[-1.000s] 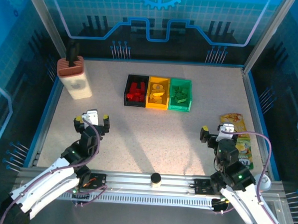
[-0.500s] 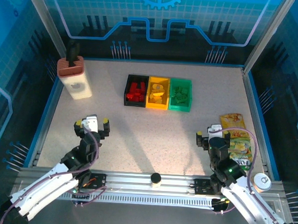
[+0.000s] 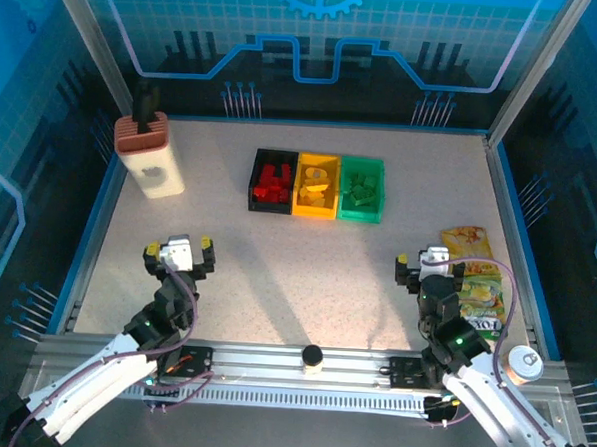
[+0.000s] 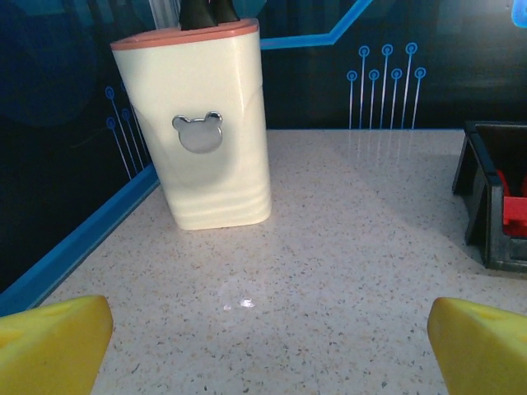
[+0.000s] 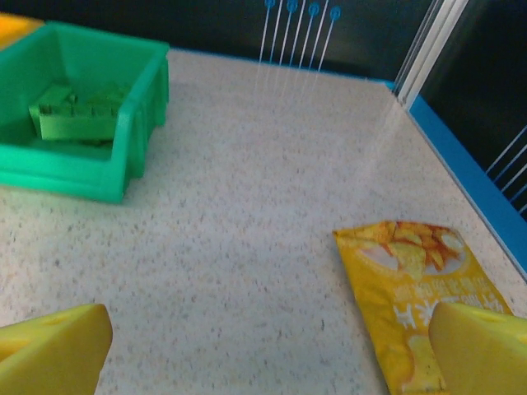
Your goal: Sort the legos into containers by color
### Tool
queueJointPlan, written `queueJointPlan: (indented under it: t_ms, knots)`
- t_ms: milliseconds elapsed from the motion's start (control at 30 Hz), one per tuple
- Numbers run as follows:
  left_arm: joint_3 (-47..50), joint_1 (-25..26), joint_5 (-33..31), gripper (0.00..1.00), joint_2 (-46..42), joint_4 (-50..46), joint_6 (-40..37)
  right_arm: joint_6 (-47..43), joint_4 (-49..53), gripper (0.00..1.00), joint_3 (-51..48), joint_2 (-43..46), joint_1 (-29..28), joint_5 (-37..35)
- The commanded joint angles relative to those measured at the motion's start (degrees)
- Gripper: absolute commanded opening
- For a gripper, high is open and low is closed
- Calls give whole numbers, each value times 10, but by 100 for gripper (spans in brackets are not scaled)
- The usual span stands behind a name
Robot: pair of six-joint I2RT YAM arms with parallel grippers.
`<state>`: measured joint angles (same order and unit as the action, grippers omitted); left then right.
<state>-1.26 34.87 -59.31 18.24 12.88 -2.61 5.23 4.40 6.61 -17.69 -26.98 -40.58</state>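
Clearly, both pairs of jaws stand spread wide, and neither holds nor touches a brick.

The left gripper (image 3: 180,245) hangs low over the bare table (image 3: 307,254) with nothing between its yellow fingertips (image 4: 51,339). Ahead of it and a little to its left stands a beige holder (image 4: 210,140) with a brown top, upright and well apart from the jaws. Ahead and to its right sits the black bin (image 4: 486,206), with a red brick (image 4: 515,210) showing inside.

The right gripper (image 3: 435,259) is equally wide open, with speckled table between its fingertips (image 5: 51,346). Its right finger overlaps the near corner of a yellow snack packet (image 5: 420,288) lying flat; whether they touch I cannot tell. In the top view a green snack packet (image 3: 480,293) lies just beside that arm, on its right. Ahead and to the left of these jaws is the green bin (image 5: 123,140), holding green bricks (image 5: 74,115).

From above, the three bins sit touching in a row, far ahead of both grippers and between them: the black bin (image 3: 274,154) nearest the left jaws, the yellow bin (image 3: 319,159) in the middle, the green bin (image 3: 363,162) nearest the right jaws. Red bricks (image 3: 274,179) lie in the black one, yellow bricks (image 3: 317,187) in the yellow, green bricks (image 3: 358,192) in the green.
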Motion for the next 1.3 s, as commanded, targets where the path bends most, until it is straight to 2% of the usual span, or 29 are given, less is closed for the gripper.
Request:
queueJointPlan:
  t_ms: [0,167,333,667,967,1267]
  knots:
    - [13,-21,7,99,-5,59,-26,-27,-120,100,-33,9,17,-14]
    - [22,-68,58,99,17,98,-13,-32,-230,100,-67,-12,52,24]
    - [26,-118,106,99,70,150,13,-23,-296,100,-79,-55,92,59]
    - [27,-149,138,99,176,257,19,-2,-403,100,-80,-167,138,93]
    - [27,-183,168,99,216,292,36,-5,-562,100,-77,-321,159,105]
    - [26,-206,195,99,299,380,43,-16,-741,100,-55,-509,162,114]
